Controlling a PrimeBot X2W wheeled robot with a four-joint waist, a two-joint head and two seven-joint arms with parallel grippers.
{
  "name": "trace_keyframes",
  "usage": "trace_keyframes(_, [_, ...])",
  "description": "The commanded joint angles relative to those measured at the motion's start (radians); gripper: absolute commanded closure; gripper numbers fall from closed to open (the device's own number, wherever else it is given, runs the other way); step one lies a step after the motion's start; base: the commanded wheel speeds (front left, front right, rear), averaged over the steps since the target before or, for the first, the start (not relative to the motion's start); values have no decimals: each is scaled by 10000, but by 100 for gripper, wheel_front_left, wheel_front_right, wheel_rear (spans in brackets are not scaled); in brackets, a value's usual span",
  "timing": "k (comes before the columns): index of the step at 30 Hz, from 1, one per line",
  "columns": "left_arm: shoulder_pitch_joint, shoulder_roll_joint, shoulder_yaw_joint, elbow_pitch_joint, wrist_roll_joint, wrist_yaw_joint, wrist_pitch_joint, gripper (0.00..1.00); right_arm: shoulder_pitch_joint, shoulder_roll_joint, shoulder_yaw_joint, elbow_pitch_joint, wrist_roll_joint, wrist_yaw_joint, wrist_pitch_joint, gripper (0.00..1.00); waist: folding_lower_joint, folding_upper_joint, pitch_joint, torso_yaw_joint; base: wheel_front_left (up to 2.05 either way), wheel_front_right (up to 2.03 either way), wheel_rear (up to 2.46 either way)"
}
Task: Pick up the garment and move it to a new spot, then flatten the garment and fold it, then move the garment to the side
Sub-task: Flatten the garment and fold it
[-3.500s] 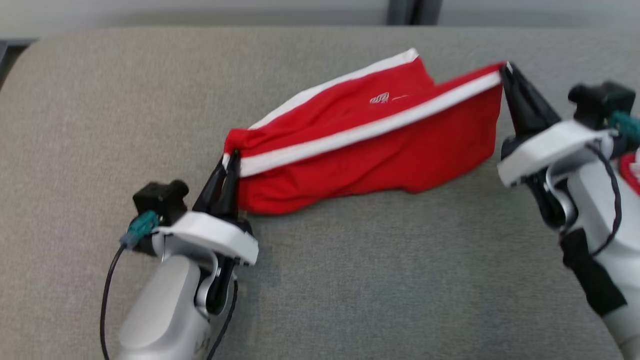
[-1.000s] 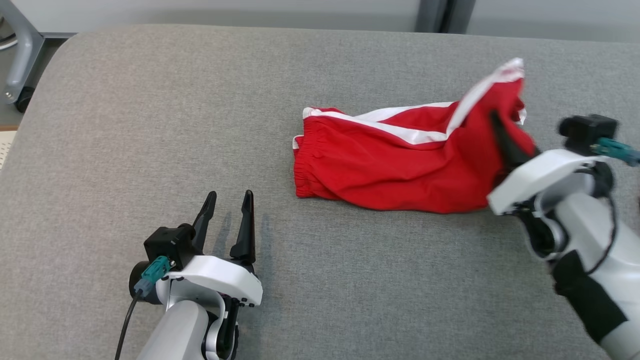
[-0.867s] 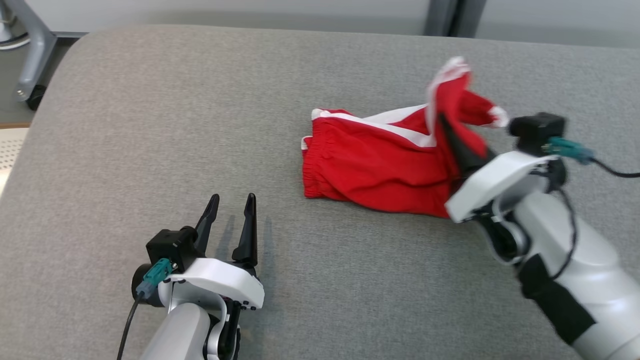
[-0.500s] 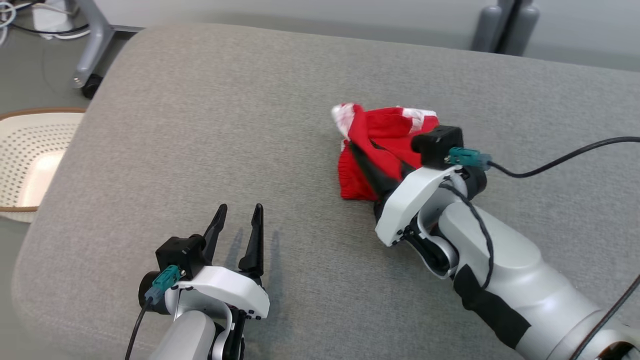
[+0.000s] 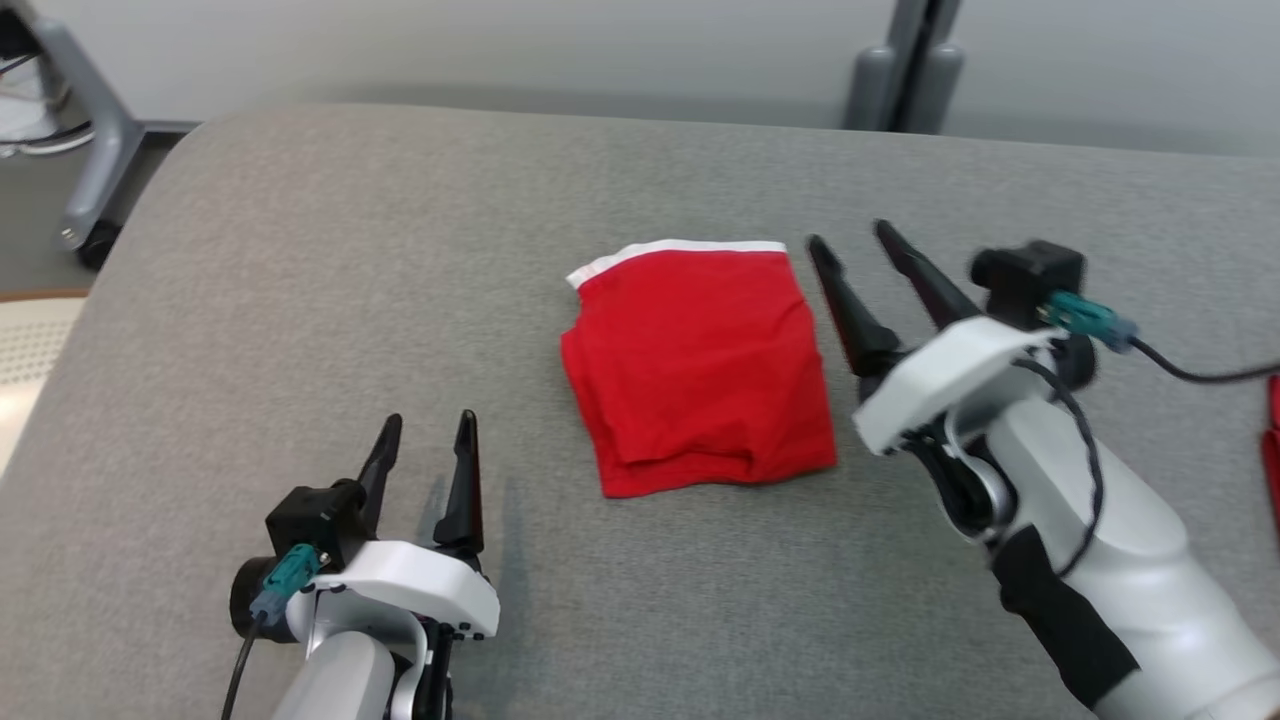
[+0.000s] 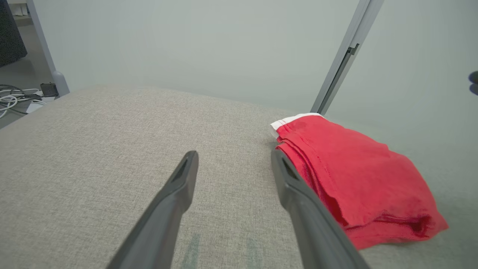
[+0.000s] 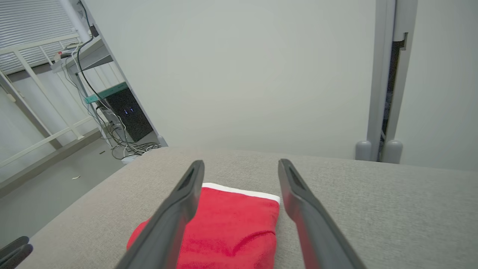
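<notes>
The red garment (image 5: 700, 365) lies folded into a rough square on the grey cushion (image 5: 420, 250), a white band along its far edge. Just to its right my right gripper (image 5: 850, 235) stands open and empty, fingers pointing away from me. In the right wrist view the garment (image 7: 227, 224) lies below and between the spread fingers. My left gripper (image 5: 428, 425) is open near the front left, apart from the cloth. The left wrist view has the garment (image 6: 358, 179) lying right of the right finger (image 6: 298, 198).
A grey post (image 5: 905, 65) stands behind the cushion against the wall. A metal frame leg with a caster (image 5: 90, 180) is off the cushion's far left corner. Something red (image 5: 1272, 450) shows at the right edge. Cables and a dark box (image 7: 123, 116) sit on the floor.
My right gripper has let go of the garment and drawn back to the right, open. The cloth, bunched half a second ago, now lies folded flat. The camera has shifted.
</notes>
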Motion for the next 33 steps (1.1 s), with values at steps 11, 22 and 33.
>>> trace_keyframes(11, [674, 50, 1238, -546, 810, 35, -45, 0, 3179, 319, -3960, -1370, -3048, 0, -56, 0, 0, 0, -528, -1288, 0, 0, 0])
trace_keyframes(22, [2021, 56, 2059, -683, 1386, -185, -45, 0, 4989, 711, -5270, -1800, -3755, 1, -55, 0, 0, 0, -1266, -1897, 0, 0, 0])
trace_keyframes(33, [2705, 48, 2174, -660, 1456, -261, -45, 0, 5677, 729, -5076, -1671, -3626, 1, -56, 0, 0, 0, -1764, -2078, 0, 0, 0])
